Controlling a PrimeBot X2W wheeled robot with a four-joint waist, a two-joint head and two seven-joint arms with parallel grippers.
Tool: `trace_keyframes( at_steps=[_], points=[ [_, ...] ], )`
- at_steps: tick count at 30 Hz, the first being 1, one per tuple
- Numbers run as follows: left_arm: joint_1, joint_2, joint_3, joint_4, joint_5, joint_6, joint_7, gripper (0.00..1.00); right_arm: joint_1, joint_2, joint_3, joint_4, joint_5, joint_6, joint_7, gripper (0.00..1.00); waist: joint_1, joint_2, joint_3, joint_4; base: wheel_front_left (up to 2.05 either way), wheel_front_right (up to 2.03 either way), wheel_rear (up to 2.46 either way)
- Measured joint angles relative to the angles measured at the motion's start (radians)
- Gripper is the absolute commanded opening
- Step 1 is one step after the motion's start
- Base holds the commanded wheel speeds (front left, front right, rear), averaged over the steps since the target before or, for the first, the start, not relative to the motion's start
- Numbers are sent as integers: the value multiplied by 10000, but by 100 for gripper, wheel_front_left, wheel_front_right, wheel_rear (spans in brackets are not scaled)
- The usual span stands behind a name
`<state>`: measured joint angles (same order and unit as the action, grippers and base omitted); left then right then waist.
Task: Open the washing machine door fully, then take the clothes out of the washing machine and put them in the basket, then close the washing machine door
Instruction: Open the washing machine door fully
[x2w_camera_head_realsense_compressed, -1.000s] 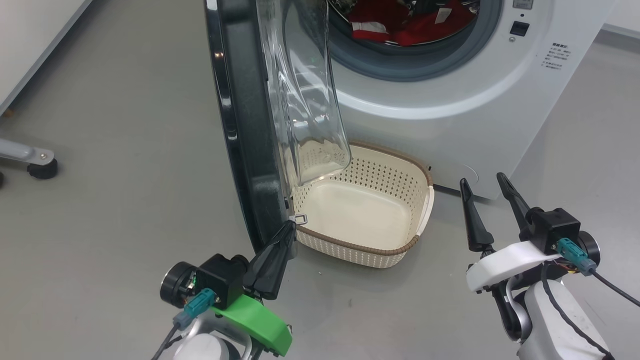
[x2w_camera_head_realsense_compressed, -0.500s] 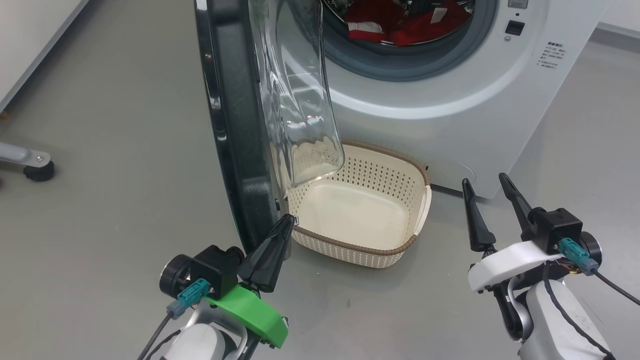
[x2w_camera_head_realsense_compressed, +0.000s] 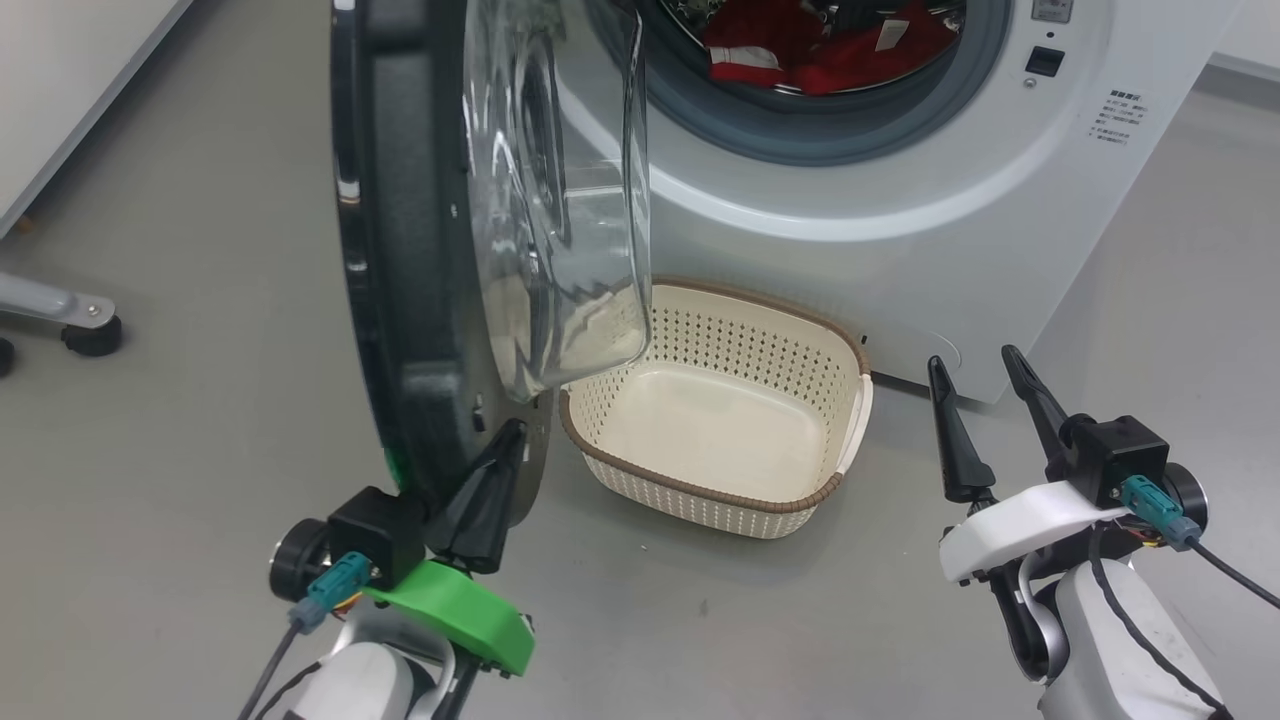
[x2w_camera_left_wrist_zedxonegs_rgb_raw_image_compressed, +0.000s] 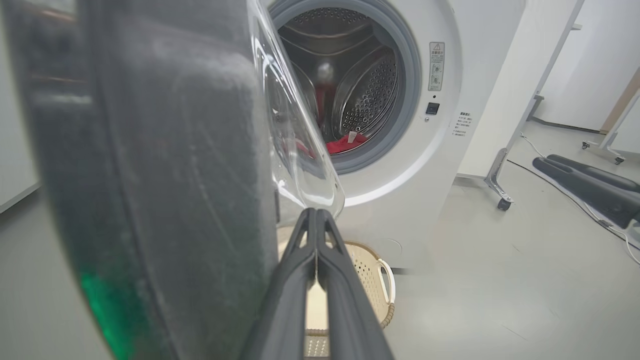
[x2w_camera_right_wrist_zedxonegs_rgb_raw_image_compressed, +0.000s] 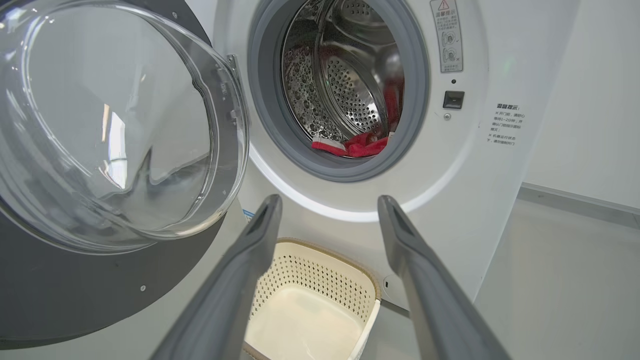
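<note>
Resting its tip at the lower inner edge of the door (x2w_camera_head_realsense_compressed: 400, 250), the left gripper (x2w_camera_head_realsense_compressed: 512, 432) has fingers shut, nothing btwn them. The right gripper (x2w_camera_head_realsense_compressed: 972, 360) hangs open near the basket (x2w_camera_head_realsense_compressed: 700, 490) (on floor (x2w_camera_head_realsense_compressed: 200, 300) in front of washer (x2w_camera_head_realsense_compressed: 900, 200)). The clothes (x2w_camera_head_realsense_compressed: 800, 60) lie inside washer.
</note>
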<state>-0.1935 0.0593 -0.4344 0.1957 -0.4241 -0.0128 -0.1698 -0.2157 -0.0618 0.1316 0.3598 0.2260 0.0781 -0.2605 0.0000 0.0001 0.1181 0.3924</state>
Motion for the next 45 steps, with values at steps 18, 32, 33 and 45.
trace_keyframes(
  at_steps=[18, 32, 33, 45],
  points=[
    [-20, 274, 1423, 290, -487, 617, -385, 0, -33, 8, -146, -90, -301, 31, 0, 100, 0, 0, 417, 66, 0, 0, 0],
    [-465, 518, 2736, 855, -1014, 826, -606, 0, -379, -44, -288, -259, -525, 90, 0, 100, 0, 0, 918, -67, 0, 0, 0],
    [-523, 529, 2842, 899, -1041, 855, -616, 0, -417, -61, -297, -270, -529, 90, 0, 100, 0, 0, 963, -76, 0, 0, 0],
    [-1104, 876, 3983, 1580, -1239, 970, -708, 0, -483, -171, -456, -314, -629, 94, 0, 100, 0, 0, 1326, -140, 0, 0, 0]
  ],
)
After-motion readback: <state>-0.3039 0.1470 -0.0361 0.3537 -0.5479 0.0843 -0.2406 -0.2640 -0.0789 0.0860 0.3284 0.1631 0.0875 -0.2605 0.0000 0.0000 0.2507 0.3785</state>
